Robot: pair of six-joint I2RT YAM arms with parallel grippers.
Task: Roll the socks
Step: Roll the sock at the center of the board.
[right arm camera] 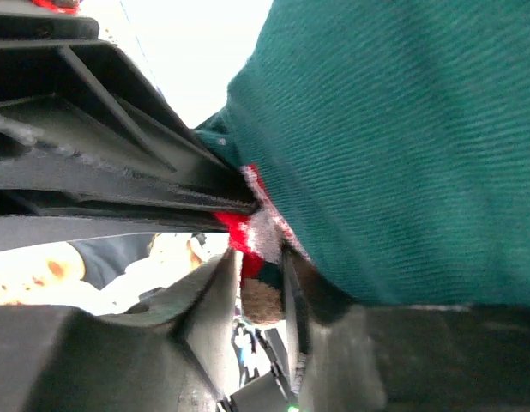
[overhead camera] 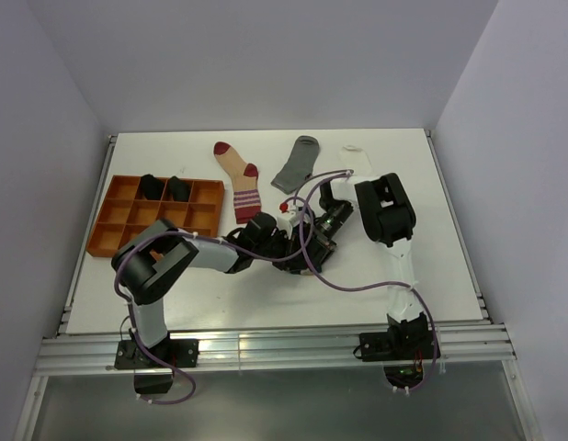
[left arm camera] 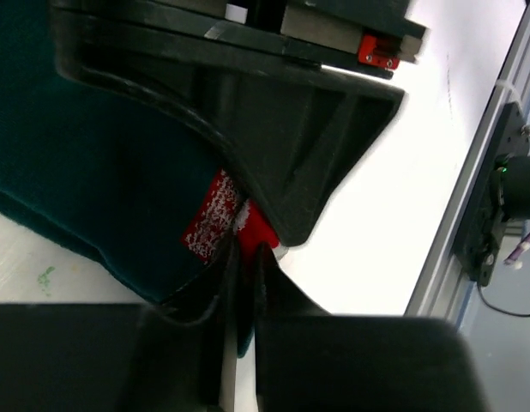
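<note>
Status: roughly a third done, by my read.

Done: two black socks (overhead camera: 152,186) (overhead camera: 178,188) sit bundled in the back row of the orange tray (overhead camera: 114,216), one per compartment, side by side.

In progress: the teal sock (left arm camera: 93,172), at the middle of the tabletop (overhead camera: 431,239), between the two arms. From the top view it's mostly hidden under the wrists. Left gripper (left arm camera: 245,251) is nearly closed and looks clamped on the sock's edge, right at the red-and-white figure. Right gripper (right arm camera: 261,257) is opening on the same edge from the other side, with red, white and brown fabric visible between its fingers. The two grippers are nose to nose, almost touching. In both wrist views the rest of the sock reads as a broad teal sheet, so I'd say the roll is barely begun or not begun. I can't tell whether any turn is in yet.

Left to do:
- striped beige sock (overhead camera: 240,184), flat, just behind the grippers
- grey sock (overhead camera: 298,165), flat, beside the striped one
- white sock (overhead camera: 350,152), at the back, partly hidden by the right arm

None of those three is rolled. The tray has plenty of free compartments.
</note>
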